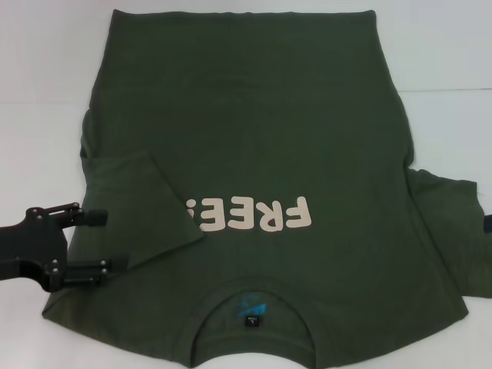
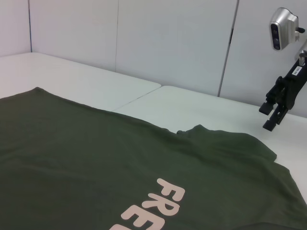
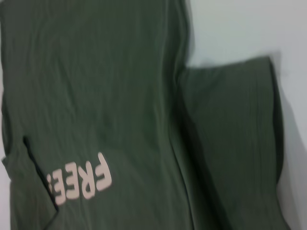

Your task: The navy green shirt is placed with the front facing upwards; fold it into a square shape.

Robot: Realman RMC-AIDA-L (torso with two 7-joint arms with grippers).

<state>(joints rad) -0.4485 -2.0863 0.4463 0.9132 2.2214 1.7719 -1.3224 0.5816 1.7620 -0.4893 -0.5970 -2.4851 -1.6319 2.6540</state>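
The navy green shirt lies flat on the white table, front up, with its collar and blue label nearest me. The cream "FREE!" print is partly covered by the left sleeve, which is folded inward over the chest. My left gripper is open at the shirt's left edge, its fingers hovering above that folded sleeve without holding it. The right sleeve lies spread out flat. My right gripper hangs above the table beyond that sleeve and barely shows at the head view's right edge.
The white table shows bare on both sides of the shirt. A seam between two tabletops runs under the shirt. Grey wall panels stand behind the table. The shirt fills most of the right wrist view.
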